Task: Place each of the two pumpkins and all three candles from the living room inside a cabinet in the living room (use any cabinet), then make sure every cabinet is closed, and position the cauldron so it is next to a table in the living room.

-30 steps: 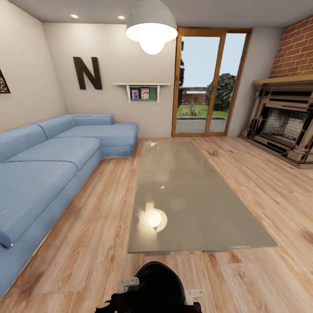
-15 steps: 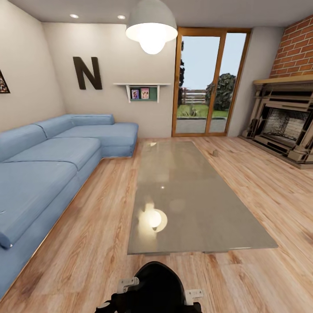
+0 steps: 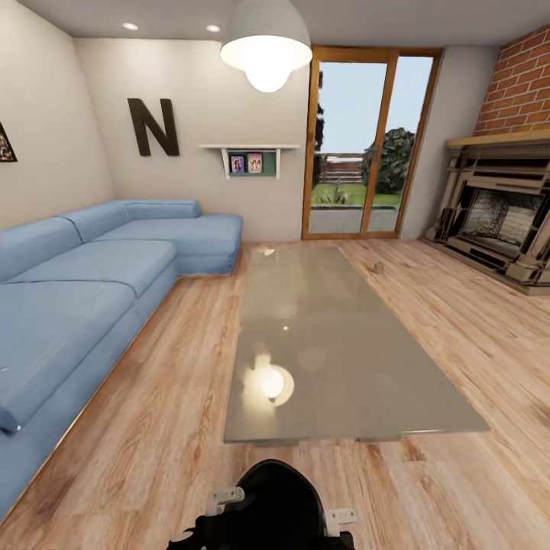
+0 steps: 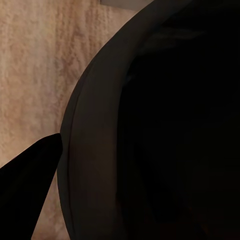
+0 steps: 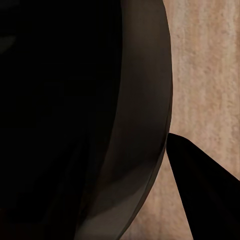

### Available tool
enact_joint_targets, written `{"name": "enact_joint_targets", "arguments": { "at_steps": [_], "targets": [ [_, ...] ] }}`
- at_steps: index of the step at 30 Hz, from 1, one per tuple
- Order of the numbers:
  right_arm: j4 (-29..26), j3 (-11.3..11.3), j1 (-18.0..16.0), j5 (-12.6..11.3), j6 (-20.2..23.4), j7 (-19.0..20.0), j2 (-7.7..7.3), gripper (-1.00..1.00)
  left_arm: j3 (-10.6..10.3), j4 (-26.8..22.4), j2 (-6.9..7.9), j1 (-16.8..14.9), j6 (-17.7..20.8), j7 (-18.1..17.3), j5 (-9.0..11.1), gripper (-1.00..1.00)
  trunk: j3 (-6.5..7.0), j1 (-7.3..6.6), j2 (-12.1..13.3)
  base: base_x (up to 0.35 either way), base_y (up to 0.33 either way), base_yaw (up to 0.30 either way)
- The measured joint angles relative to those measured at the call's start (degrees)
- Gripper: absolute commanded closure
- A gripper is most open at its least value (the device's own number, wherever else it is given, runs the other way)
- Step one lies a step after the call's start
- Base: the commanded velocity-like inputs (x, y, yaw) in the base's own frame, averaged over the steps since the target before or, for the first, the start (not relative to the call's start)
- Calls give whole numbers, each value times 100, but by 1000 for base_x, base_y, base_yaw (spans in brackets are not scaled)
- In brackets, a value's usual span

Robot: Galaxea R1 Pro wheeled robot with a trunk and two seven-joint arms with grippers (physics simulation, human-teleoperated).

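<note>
One cauldron (image 3: 275,504): black, held low before the robot, just short of the table's near end.
Table (image 3: 336,336): one, long axis running away toward the glass door (image 3: 370,141).
Grippers: grip state cannot be told.

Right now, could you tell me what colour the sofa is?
The sofa is light blue, seen best in the head view.

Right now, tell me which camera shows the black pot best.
The head view: the pot shows its rounded outline low in the picture, just short of the glass table. Both wrist views show a dark curved wall close up.
</note>
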Motion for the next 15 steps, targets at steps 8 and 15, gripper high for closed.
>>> {"name": "enact_joint_targets", "arguments": {
  "at_steps": [8,15],
  "targets": [
    [-5,5,-3,0,8,-2,0,100,3,-1,0,-1,0,1,4,100,-36,44,-82,0,0,0],
    [-5,1,-1,-1,10,-1,0,100,6,-1,-1,0,5,1,-2,100,-126,154,-282,0,0,0]
  ]
}}
